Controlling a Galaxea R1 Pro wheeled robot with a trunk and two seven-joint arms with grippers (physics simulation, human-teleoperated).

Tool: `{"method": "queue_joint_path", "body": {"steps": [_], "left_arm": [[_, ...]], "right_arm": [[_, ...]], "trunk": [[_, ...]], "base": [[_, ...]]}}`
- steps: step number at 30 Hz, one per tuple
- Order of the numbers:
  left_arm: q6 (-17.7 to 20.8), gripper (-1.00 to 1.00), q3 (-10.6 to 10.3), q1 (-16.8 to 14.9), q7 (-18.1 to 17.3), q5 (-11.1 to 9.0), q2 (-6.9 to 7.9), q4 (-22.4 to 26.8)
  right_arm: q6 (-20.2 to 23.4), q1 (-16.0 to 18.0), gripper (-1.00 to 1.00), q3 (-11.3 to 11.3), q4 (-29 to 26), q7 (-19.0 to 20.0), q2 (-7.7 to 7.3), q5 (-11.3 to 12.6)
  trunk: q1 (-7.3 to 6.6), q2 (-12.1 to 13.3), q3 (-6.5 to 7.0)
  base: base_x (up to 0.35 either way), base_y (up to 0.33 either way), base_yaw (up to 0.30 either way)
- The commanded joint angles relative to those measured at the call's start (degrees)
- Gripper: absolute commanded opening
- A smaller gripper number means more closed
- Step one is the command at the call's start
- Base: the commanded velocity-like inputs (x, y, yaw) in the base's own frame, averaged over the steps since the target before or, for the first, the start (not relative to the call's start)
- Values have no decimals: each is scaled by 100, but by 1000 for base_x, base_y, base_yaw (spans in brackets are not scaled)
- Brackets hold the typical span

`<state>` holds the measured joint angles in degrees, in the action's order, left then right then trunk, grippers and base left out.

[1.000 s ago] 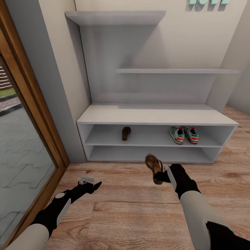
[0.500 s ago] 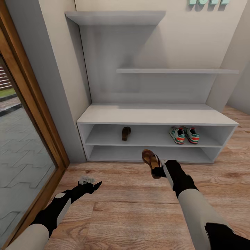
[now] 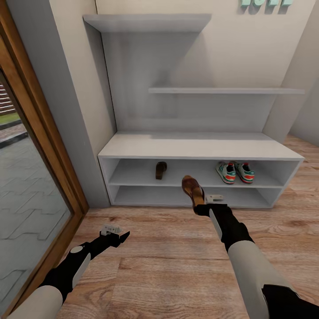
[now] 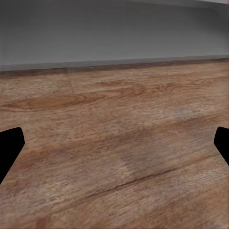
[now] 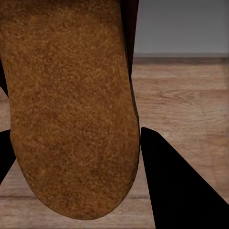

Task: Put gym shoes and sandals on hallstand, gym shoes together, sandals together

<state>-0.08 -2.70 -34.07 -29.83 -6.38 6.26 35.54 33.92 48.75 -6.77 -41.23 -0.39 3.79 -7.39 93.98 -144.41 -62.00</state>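
My right gripper [image 3: 200, 206] is clamped on a brown sandal [image 3: 192, 188], lifted off the floor [image 3: 168, 261] just in front of the rack [image 3: 199, 153], near the middle of its front edge. My left gripper [image 3: 120, 235] hangs low over the floor near the rack's left end, fingers [image 4: 9, 145] spread apart and holding nothing. On the rack's upper shelf, the other sandal [image 3: 161, 170] sits left of centre; both gym shoes [image 3: 235, 172] sit side by side toward the right end.

Brown sandal [image 3: 192, 189], tan footbed; cream sneakers [image 3: 235, 172], green stripes, red-orange accents; white-grey rack [image 3: 195, 149]; light-brown wood-grain floor [image 3: 168, 261].
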Motion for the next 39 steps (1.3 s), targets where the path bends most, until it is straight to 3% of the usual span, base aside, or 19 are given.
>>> {"method": "queue_joint_path", "body": {"steps": [1, 11, 17, 26, 30, 39], "left_arm": [[-1, 100, -28, -3, -1, -56, 7, -3], [-1, 100, -28, -3, -5, -56, 7, -3], [69, 100, -226, 50, -200, -77, -158, -10], [17, 100, 67, 50, -85, -83, -182, -15], [17, 100, 173, 50, -89, -83, -185, -13], [17, 100, 172, 50, -91, -79, -186, -19]], "right_arm": [[29, 3, -100, -26, -8, 21, 8, -43], [27, 3, -100, -26, -8, 21, 8, -35], [-164, -93, -100, -15, -10, -148, 16, -80], [-375, -94, -100, -17, -1, 29, 16, -78], [-377, -94, -100, -17, 0, 30, 16, -78], [-378, -94, -100, -17, 0, 30, 16, -78]], "trunk": [[-1, -2, -5], [-1, -2, -5], [-1, -2, -5], [-1, -2, -5], [9, -7, -94], [32, -20, -293]], "base": [[0, 0, 0], [0, 0, 0], [0, 0, 0], [0, 0, 0], [0, 0, 0], [0, 0, 0]]}}
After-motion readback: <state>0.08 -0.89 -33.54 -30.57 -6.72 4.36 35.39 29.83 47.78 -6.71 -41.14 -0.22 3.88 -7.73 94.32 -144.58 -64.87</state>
